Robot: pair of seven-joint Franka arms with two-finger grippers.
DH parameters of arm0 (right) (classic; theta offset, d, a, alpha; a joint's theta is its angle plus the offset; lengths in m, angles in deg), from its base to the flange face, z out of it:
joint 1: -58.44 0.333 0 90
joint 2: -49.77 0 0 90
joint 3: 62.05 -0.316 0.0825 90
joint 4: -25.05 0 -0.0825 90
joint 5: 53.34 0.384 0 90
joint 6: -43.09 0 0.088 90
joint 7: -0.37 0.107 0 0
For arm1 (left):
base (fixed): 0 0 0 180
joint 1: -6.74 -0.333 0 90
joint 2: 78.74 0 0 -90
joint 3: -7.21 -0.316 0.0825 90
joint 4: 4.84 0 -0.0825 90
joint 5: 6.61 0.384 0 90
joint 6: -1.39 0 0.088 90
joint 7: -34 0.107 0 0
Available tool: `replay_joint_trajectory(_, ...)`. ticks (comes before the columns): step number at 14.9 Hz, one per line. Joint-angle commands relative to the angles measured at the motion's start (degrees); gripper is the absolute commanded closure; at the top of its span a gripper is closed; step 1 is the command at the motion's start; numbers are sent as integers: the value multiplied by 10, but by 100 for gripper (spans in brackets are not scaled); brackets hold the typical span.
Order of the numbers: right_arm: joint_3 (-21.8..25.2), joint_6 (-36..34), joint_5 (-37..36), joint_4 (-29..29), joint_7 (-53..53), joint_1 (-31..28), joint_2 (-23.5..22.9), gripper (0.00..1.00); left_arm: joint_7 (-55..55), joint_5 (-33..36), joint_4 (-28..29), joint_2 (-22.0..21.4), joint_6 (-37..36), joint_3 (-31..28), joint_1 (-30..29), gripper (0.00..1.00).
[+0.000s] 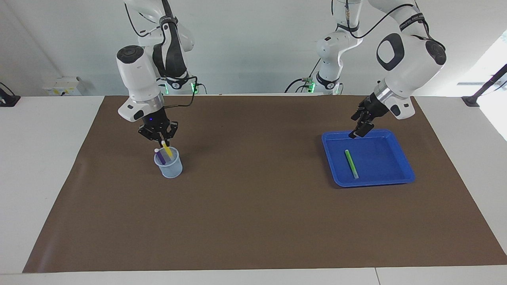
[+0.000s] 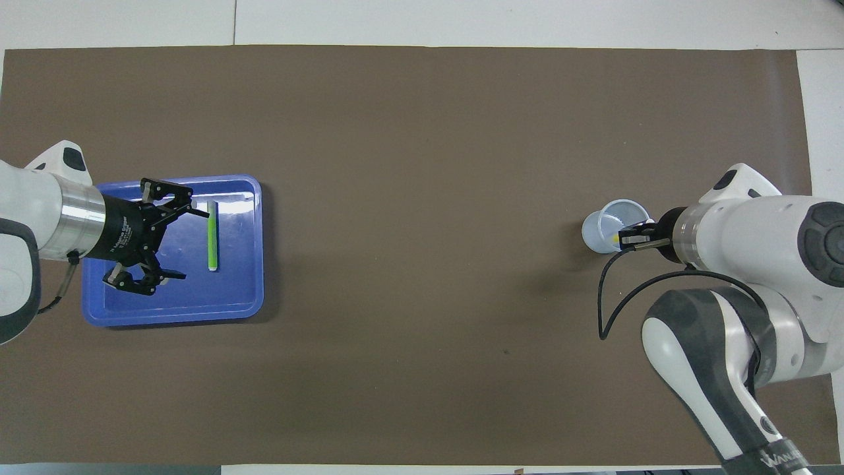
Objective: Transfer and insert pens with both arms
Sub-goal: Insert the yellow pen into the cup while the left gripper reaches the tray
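Facing view:
- The right gripper (image 1: 162, 141) hangs directly over the translucent cup (image 1: 168, 162), its fingertips clamped on the whitish top end of the yellow pen (image 1: 166, 150).
- The yellow pen slants down, its lower end inside the cup.
- The purple pen (image 1: 160, 156) leans inside the same cup, its whitish cap above the rim.
- The cup stands on the brown mat (image 1: 253, 221) toward the right arm's end of the bench (image 1: 39, 158).
- The left gripper (image 1: 358, 128) hangs, fingers spread and holding nothing, over the edge of the blue tray (image 1: 408, 174) that lies nearer to the robots.
- The green pen (image 1: 351, 163) lies flat in the tray, apart from that gripper.

Overhead view:
- The left gripper (image 2: 173, 241) is over the blue tray (image 2: 257, 264), fingers wide apart, with the green pen (image 2: 211, 226) just beside their tips.
- The right gripper (image 2: 626, 237) covers part of the cup (image 2: 603, 232); a bit of the yellow pen (image 2: 616, 235) shows at its tip.
- The purple pen is hidden here.
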Motion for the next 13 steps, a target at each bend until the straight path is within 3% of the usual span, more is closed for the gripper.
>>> replay_joint_trajectory(1,-2,20,-9,5,-10,-4,-12,100,134,68,-5,28,1,4,-18,0)
replay_joint_trajectory(3,-2,27,-9,5,-10,-4,-22,100,216,122,-3,57,38,5,-18,0)
replay_joint_trajectory(8,-2,30,-9,3,-10,-4,-28,100,285,199,-1,135,134,5,9,0)
replay_joint_trajectory(9,-2,29,-9,1,-10,-4,-29,73,311,200,-1,143,141,5,10,0)
replay_joint_trajectory(10,-2,29,-9,0,-8,-4,-31,38,336,200,-1,153,148,5,11,0)
replay_joint_trajectory(11,-2,29,-9,-1,-7,-3,-31,19,345,201,0,160,156,5,12,0)
replay_joint_trajectory(13,-2,27,-9,-3,-6,-3,-31,11,346,215,2,173,166,5,26,0)
